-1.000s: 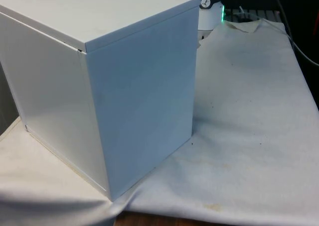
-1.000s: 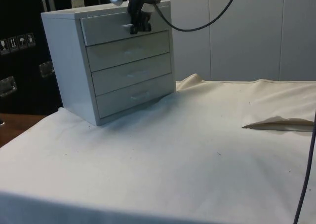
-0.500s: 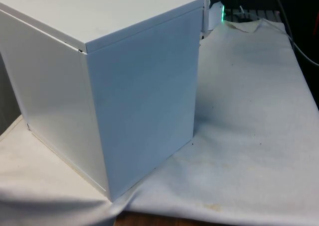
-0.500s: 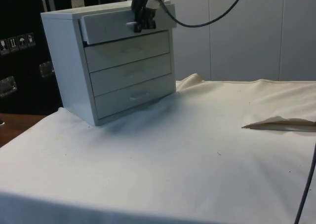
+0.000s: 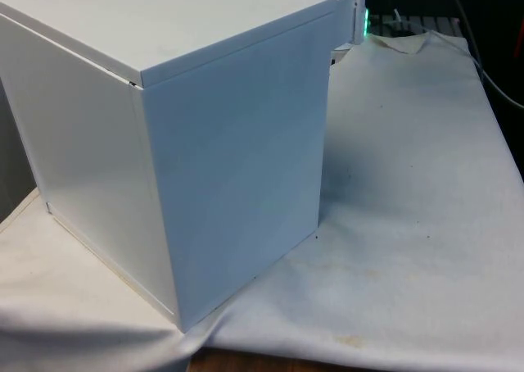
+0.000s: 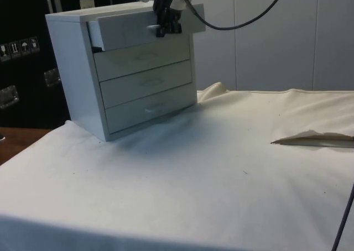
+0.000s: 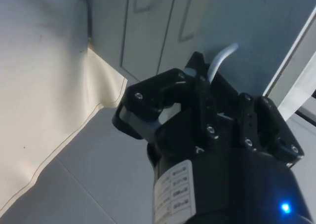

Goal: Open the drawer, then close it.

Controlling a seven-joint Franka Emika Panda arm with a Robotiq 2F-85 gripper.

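A white chest of drawers [image 6: 110, 68] stands on the cloth-covered table, with its blank back and side [image 5: 164, 142] turned to the front view. Its top drawer [image 6: 133, 31] is pulled partly out, and the drawer's corner [image 5: 348, 7] sticks out past the chest in the front view. My black gripper [image 6: 167, 29] is shut on the top drawer's handle [image 7: 222, 58], a pale curved bar between the fingers [image 7: 197, 100]. The three lower drawers [image 6: 145, 82] sit flush.
The white cloth [image 6: 221, 173] spreads wide in front of the chest, with a raised fold [image 6: 310, 139] at the side view's right. A black cable [image 6: 238, 19] hangs from the arm above the chest. The table's edge [image 5: 246, 360] shows near the front camera.
The top drawer has slid further out of the chest with my gripper holding its handle. In the front view the drawer's corner now juts past the chest.
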